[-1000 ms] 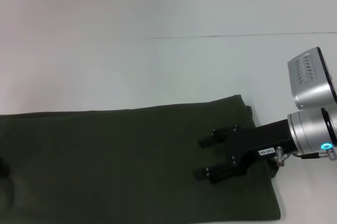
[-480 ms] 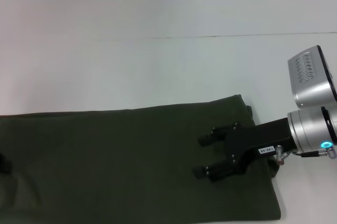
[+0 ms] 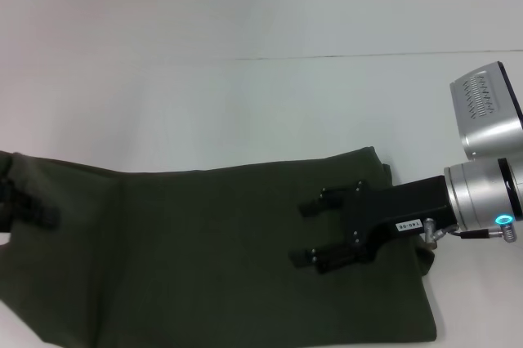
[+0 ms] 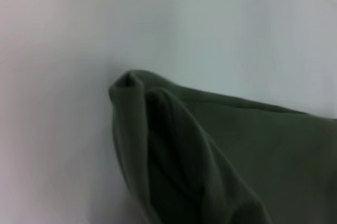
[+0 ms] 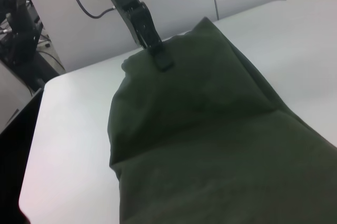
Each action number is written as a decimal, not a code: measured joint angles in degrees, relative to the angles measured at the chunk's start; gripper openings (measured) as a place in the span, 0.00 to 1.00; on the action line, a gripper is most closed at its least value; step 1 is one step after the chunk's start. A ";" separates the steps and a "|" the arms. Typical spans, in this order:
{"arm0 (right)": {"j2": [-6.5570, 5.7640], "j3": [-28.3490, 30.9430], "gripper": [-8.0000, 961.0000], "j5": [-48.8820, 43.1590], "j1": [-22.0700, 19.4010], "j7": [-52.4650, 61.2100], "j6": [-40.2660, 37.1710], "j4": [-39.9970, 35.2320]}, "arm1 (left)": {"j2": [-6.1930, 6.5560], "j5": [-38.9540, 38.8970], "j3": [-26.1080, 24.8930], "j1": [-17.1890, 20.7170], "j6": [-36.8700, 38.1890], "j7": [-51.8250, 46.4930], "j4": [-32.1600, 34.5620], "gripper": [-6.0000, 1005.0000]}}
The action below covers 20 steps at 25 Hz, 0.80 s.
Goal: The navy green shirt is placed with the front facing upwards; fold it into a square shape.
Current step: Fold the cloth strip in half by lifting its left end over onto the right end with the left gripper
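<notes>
Across the near part of the white worktop (image 3: 245, 95) lies the navy green shirt (image 3: 212, 258), folded into a long dark band that runs from the left edge of the head view to a point just short of the right arm. Its surface is plain olive cloth, with no lettering or collar showing. Most of it rests flat, but its left end is raised off the surface and bunched into a peak, with slack folds hanging below.

At that raised end the left claw (image 3: 29, 205) is clenched on the shirt's edge; the right wrist view shows its dark fingers pinching the cloth at the top of the lifted fold. The left wrist view shows only the gathered corner of the shirt (image 4: 158, 145) against the pale worktop.

Over the right end of the shirt hovers the right claw (image 3: 306, 234), released, its two black fingers spread apart and pointing toward the left along the cloth. Whether the fingertips touch the fabric cannot be told. Behind it the silver wrist housing (image 3: 478, 193) sits beyond the shirt's right edge
</notes>
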 joint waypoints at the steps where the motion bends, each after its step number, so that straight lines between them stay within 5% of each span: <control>1: 0.00 0.01 0.94 0.21 -0.01 -0.17 0.01 0.00 | -0.09 -1.10 -0.02 -0.10 0.82 -0.24 0.01 0.14; 20: -0.13 2.64 0.94 1.28 -0.67 -0.88 0.96 -0.06 | 0.34 -5.32 0.00 -0.66 3.72 -0.99 0.71 0.14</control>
